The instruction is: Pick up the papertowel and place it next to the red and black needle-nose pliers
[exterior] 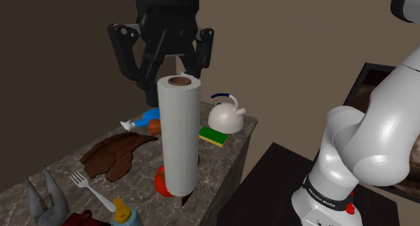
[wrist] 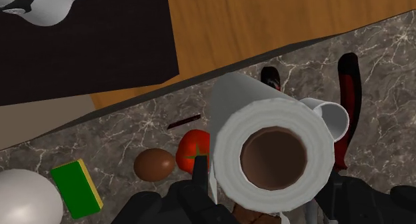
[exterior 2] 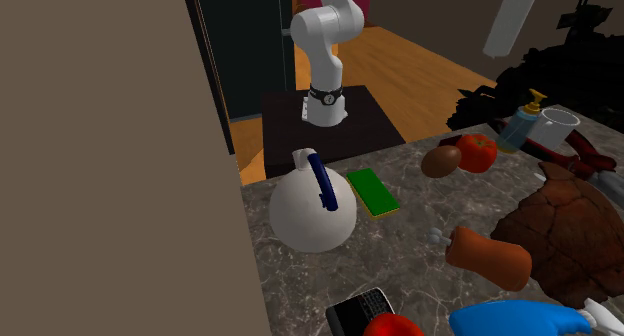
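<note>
You are looking at a matt papertowel (exterior: 179,134) held above a veined stone countertop (exterior: 221,161); the white kettle (exterior: 225,117) is shining smooth and glossy.

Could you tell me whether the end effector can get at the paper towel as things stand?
Yes: the end effector already holds the upright paper towel between its fingers, off the counter.

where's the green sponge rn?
Shoulder view, right of the paper towel roll: green sponge lies at the counter edge, beside the white kettle.
</note>
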{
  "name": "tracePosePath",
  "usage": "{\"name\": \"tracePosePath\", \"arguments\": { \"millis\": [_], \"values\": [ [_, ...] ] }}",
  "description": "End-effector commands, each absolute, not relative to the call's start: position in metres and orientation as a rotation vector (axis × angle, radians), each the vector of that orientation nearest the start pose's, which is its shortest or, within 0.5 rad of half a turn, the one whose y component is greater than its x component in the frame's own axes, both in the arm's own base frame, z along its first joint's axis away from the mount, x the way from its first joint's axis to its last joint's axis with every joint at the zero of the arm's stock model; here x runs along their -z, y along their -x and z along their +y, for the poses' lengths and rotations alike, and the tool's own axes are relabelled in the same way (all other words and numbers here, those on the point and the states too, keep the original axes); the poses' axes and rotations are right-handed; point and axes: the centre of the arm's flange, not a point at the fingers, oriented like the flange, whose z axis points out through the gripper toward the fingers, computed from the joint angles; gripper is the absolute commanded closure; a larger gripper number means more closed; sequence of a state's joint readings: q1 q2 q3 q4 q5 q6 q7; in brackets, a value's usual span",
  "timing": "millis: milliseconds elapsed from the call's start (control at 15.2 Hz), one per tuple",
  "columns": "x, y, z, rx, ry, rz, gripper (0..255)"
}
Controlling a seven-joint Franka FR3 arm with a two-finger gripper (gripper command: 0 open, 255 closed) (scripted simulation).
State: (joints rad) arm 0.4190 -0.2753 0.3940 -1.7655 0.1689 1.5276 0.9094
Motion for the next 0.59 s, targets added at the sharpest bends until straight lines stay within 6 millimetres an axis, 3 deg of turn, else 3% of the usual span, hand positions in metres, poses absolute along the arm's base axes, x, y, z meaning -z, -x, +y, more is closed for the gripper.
{"name": "tracePosePath", "arguments": {
  "millis": [0,528],
  "values": [
    [-0.647,-0.289,0.372,-0.057,3.082,0.155,255],
    [-0.605,-0.289,0.372,-0.057,3.082,0.155,255]
  ]
}}
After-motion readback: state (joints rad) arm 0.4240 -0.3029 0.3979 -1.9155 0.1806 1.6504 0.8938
